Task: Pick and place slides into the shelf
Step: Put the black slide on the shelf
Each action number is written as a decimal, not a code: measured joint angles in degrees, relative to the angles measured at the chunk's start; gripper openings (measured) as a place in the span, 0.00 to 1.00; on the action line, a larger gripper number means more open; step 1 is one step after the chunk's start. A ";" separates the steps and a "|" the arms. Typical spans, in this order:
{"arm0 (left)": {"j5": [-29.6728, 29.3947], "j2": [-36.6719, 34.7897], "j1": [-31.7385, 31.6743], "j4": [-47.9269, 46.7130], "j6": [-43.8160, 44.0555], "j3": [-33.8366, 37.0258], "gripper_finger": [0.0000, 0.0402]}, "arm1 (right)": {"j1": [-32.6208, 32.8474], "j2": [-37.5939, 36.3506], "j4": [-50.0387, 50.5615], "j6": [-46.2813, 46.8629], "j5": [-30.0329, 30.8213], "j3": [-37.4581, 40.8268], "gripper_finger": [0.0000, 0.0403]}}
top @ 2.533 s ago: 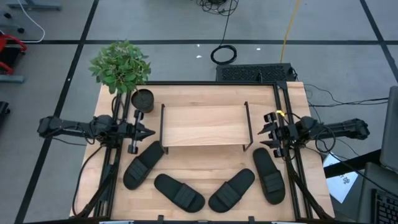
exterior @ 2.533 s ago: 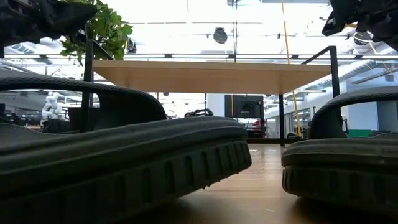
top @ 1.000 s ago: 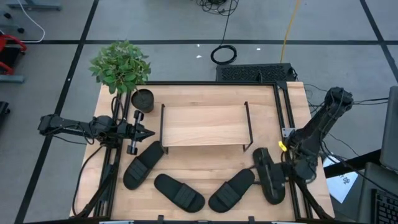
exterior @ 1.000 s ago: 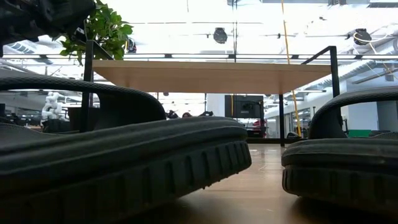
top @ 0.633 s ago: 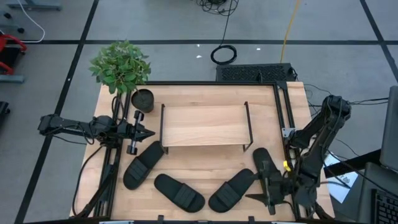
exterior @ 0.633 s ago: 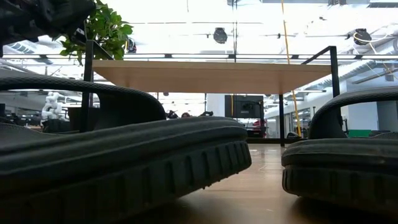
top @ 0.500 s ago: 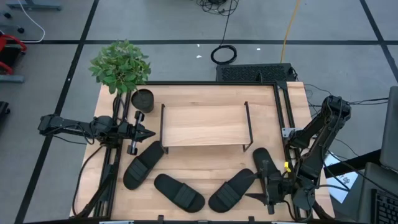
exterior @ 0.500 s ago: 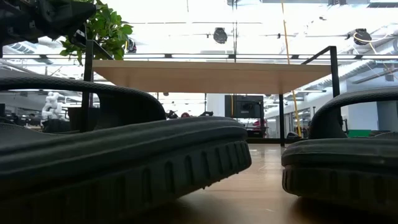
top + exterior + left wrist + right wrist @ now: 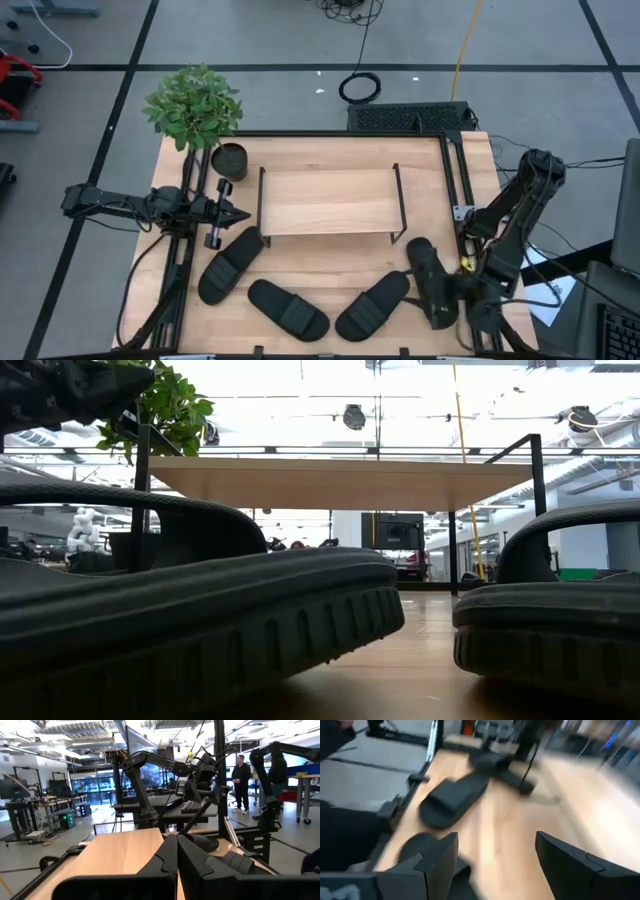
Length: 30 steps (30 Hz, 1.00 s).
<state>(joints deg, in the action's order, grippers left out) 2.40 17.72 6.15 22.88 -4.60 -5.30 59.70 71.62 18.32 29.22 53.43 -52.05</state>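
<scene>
The right arm is folded back on itself at the table's right edge — elbow out beyond the table, forearm running toward the front corner — so the right gripper (image 9: 452, 300) hovers well above the rightmost slide (image 9: 428, 280). In the right wrist view its fingers (image 9: 440, 857) stand wide apart with nothing between them; bare table (image 9: 510, 835) and another slide (image 9: 452, 800) lie ahead.

The left arm stretches straight in from the table's left side, level, with the left gripper (image 9: 236, 211) near the shelf's left frame. Its fingers (image 9: 167, 862) are pressed together, holding nothing.

All four slides lie on the table in front of the shelf (image 9: 328, 202) — one at the left (image 9: 230, 265), two in the middle (image 9: 288, 309) (image 9: 373, 305), and the rightmost under the right gripper. A plant (image 9: 194, 107) stands at the back left corner.
</scene>
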 joint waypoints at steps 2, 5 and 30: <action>0.00 0.00 0.00 -0.27 -0.01 0.00 0.02 | -2.17 1.08 -0.12 3.71 -6.89 0.00 0.63; -0.65 0.00 0.00 -0.37 -0.02 0.00 0.02 | -4.56 3.58 0.03 7.90 -15.24 0.00 0.64; -1.49 0.01 0.00 -0.35 0.75 0.00 0.02 | -7.97 16.08 -19.38 36.50 -26.71 9.31 0.64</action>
<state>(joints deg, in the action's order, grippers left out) 0.91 17.73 6.15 22.52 -3.85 -5.30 51.73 87.70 -1.05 65.71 26.72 -42.75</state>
